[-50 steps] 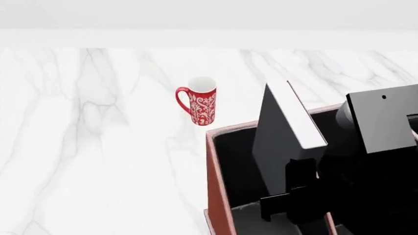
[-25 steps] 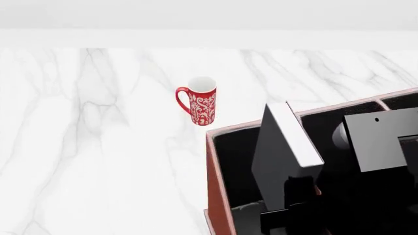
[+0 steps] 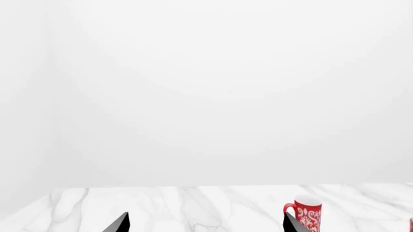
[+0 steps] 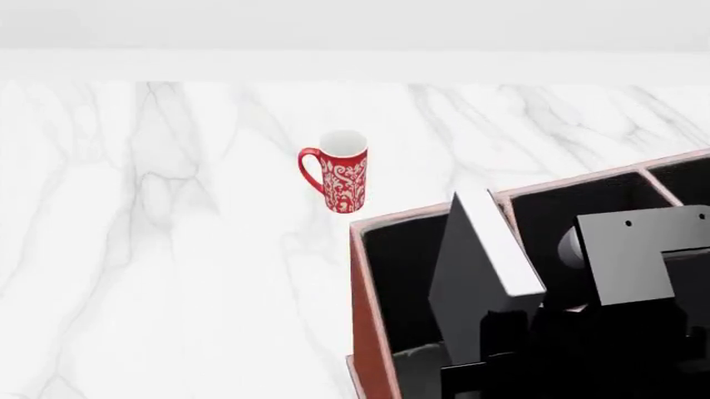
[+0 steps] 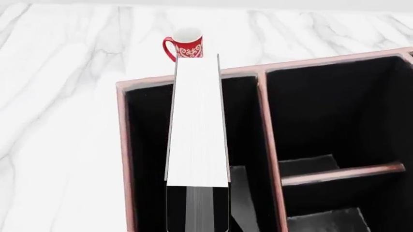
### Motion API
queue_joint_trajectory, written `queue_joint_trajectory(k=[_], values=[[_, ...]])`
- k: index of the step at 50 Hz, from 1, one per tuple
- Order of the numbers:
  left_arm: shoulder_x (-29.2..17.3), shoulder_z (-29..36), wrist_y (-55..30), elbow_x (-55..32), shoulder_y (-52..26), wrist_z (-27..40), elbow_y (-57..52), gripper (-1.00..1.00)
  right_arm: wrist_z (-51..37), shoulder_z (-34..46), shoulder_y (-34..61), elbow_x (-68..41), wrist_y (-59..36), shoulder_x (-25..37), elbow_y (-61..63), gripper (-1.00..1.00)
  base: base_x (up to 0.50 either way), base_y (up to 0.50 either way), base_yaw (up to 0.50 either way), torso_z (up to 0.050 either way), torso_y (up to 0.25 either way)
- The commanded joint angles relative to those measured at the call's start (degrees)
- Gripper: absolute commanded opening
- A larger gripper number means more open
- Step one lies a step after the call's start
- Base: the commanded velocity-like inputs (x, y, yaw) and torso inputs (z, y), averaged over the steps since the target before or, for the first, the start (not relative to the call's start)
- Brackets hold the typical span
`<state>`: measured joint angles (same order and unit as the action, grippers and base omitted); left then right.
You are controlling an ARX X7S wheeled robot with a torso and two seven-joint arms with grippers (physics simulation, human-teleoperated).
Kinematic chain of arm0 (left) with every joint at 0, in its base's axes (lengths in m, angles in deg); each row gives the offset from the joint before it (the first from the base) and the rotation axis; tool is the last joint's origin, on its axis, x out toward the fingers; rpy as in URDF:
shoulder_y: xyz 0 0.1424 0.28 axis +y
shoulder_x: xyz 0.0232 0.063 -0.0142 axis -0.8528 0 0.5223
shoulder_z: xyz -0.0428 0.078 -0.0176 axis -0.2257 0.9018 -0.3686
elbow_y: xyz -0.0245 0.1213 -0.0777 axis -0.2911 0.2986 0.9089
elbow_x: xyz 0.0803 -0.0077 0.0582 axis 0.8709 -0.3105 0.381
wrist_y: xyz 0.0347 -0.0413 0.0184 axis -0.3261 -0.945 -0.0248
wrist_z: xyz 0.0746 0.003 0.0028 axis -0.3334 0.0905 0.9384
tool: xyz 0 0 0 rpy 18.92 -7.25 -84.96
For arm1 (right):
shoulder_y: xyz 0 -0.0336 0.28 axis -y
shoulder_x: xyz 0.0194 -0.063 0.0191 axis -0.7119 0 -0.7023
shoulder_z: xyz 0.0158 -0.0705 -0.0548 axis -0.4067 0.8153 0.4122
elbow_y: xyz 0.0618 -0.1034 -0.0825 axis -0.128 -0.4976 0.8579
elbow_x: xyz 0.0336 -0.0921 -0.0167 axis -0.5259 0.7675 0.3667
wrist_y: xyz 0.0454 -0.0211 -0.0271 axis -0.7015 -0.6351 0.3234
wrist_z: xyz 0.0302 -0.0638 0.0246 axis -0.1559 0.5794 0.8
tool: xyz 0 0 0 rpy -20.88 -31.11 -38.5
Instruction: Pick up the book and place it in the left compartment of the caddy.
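Observation:
The black book point(image 4: 475, 274), white page edges up, stands on edge partway down in the caddy's point(image 4: 370, 332) long left compartment point(image 4: 397, 266). My right gripper point(image 4: 505, 341) is shut on the book's near end. In the right wrist view the book's white page edge point(image 5: 197, 130) runs along the left compartment point(image 5: 145, 159) of the caddy point(image 5: 123, 145), with my right gripper point(image 5: 197, 212) at its near end. My left gripper point(image 3: 205, 227) is open and empty above the table; only its two fingertips show.
A red patterned mug point(image 4: 342, 179) stands on the white marble table point(image 4: 166, 249) just beyond the caddy's far left corner; it also shows in the wrist views point(image 3: 307, 215) point(image 5: 185, 44). The caddy's two shorter compartments point(image 5: 329, 125) lie to the right of the book.
The book and my right arm have moved down; the book sits lower inside the left compartment than before. The mug and caddy have not moved.

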<state>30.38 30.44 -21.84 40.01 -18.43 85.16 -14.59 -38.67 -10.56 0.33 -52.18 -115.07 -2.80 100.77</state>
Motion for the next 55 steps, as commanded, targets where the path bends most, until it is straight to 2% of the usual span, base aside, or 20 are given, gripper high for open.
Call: queue_joint_trajectory(k=[1, 55], values=[[0.1, 0.4, 0.9, 0.7, 0.6, -0.3, 0.3, 1.00, 2.6, -0.6, 0.6, 5.7, 0.9, -1.3, -0.8, -1.00, 0.00, 0.00, 0.00, 0.000, 0.000], [-0.7, -0.2, 2.0, 0.0, 1.5, 0.4, 0.1, 1.00, 9.0, 6.4, -4.1, 22.3, 5.7, -5.5, -3.7, -1.00, 0.00, 0.00, 0.00, 0.000, 0.002]])
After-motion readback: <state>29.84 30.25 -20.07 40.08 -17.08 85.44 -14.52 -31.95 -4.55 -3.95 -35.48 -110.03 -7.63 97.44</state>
